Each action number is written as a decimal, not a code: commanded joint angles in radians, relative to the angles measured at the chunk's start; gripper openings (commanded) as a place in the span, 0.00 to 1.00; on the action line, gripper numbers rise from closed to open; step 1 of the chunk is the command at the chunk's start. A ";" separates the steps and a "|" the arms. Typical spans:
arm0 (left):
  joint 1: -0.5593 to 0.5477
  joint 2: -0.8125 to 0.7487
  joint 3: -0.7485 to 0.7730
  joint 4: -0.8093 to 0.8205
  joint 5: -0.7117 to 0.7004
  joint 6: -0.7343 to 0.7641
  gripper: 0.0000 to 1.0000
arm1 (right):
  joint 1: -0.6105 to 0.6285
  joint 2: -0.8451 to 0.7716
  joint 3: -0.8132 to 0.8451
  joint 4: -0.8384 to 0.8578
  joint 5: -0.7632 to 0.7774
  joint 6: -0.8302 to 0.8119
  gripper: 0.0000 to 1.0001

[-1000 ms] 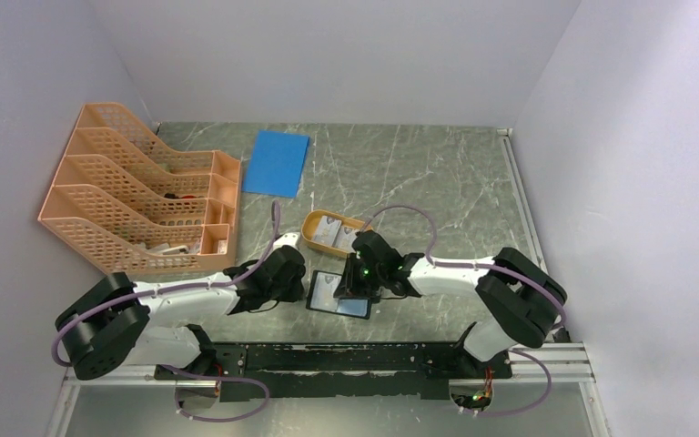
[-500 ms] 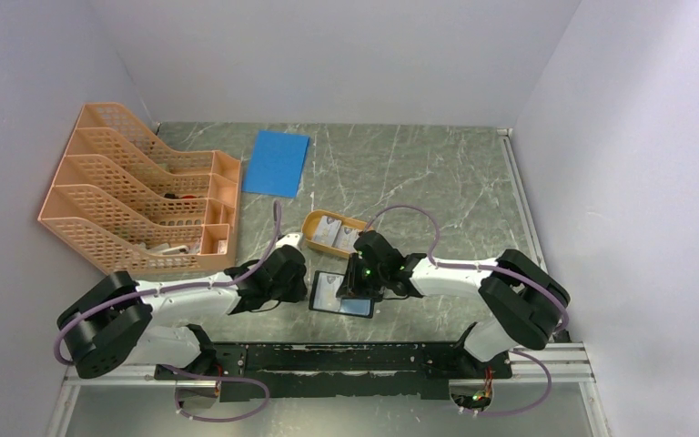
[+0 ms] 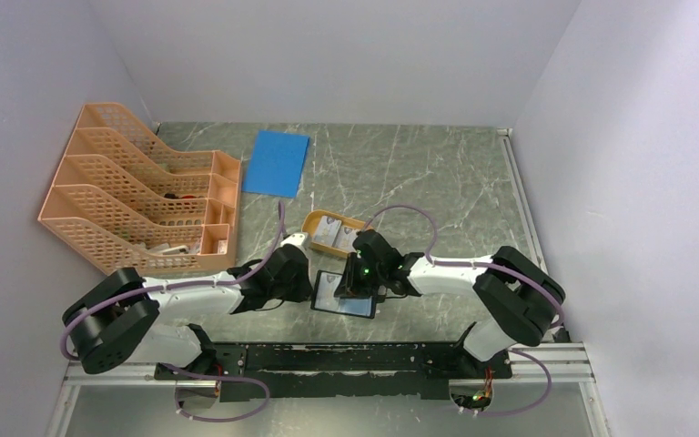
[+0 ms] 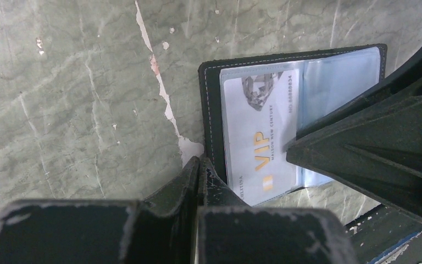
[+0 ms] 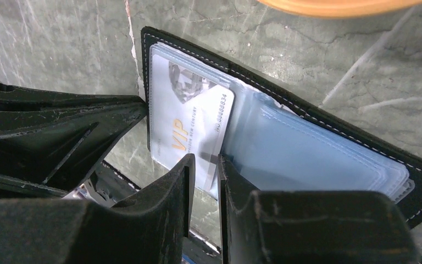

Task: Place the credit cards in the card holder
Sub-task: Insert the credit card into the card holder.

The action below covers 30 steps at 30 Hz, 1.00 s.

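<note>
Green marble tabletop, white walls.

Top view: card holder [image 3: 339, 307] lies open at near edge, 6 o'clock of orange dish [image 3: 309, 226] w/ spare cards [image 3: 328, 235]. Left claw [image 3: 307, 288] at its 9 o'clock edge, right claw [image 3: 352, 293] on top.

Left wrist: left claw [image 4: 198, 165] fully closed, empty, tips down at the black cover's 7 o'clock corner. Looks like it's pinning it. VIP card [image 4: 258, 143] part-way into the left clear pocket, long edge by the fold sticking out.

Right wrist: right claw [image 5: 206, 162] narrow, not gripping, tips at VIP card's long edge by the fold.

Handling: VIP card is thin, stiff, light, slick, so push the exposed long edge in-plane. Card holder is floppy w/ slippery pockets and will skate unless the cover's pinned.

Vs 1 s ago: left arm crept toward 3 o'clock, card holder nudged slightly same way. Right claw's spot barely changed.
</note>
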 commanded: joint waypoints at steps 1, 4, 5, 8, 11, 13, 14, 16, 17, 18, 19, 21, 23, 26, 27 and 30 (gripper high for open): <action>-0.009 0.038 -0.028 0.011 0.068 0.013 0.05 | 0.006 0.030 0.030 0.016 -0.002 -0.010 0.26; -0.011 0.029 -0.032 0.006 0.061 0.011 0.05 | 0.009 0.029 0.034 0.021 -0.008 -0.014 0.26; -0.010 0.024 -0.031 0.001 0.056 0.010 0.05 | 0.010 0.024 0.034 0.023 -0.008 -0.015 0.26; -0.011 -0.003 -0.033 -0.025 0.032 0.005 0.05 | 0.010 0.001 0.035 0.010 -0.001 -0.027 0.26; -0.010 -0.048 -0.031 -0.087 -0.020 -0.009 0.05 | 0.010 -0.041 0.045 -0.062 0.037 -0.046 0.31; -0.011 -0.090 -0.025 -0.136 -0.057 -0.021 0.05 | 0.010 -0.092 0.050 -0.124 0.068 -0.056 0.38; -0.010 -0.115 -0.021 -0.160 -0.072 -0.026 0.07 | 0.008 -0.120 0.055 -0.156 0.086 -0.065 0.42; -0.011 -0.161 -0.007 -0.207 -0.095 -0.027 0.15 | 0.008 -0.171 0.072 -0.221 0.117 -0.087 0.47; -0.010 -0.184 0.003 -0.228 -0.105 -0.025 0.21 | 0.007 -0.194 0.088 -0.255 0.129 -0.101 0.49; -0.010 -0.207 0.014 -0.251 -0.113 -0.025 0.28 | 0.007 -0.214 0.108 -0.290 0.147 -0.121 0.50; -0.011 -0.233 0.027 -0.273 -0.125 -0.023 0.35 | 0.006 -0.235 0.141 -0.327 0.178 -0.137 0.51; -0.009 -0.288 0.053 -0.327 -0.153 -0.022 0.44 | 0.007 -0.283 0.178 -0.370 0.267 -0.172 0.51; -0.010 -0.352 0.074 -0.356 -0.201 -0.015 0.51 | 0.006 -0.338 0.175 -0.318 0.363 -0.178 0.56; -0.010 -0.450 0.081 -0.358 -0.280 -0.011 0.60 | -0.011 -0.379 0.138 -0.138 0.399 -0.197 0.81; -0.011 -0.484 0.077 -0.352 -0.308 -0.013 0.63 | -0.029 -0.359 0.146 -0.107 0.384 -0.193 0.83; -0.008 -0.532 0.056 -0.335 -0.360 -0.043 0.69 | -0.109 -0.210 0.219 -0.103 0.299 -0.149 0.84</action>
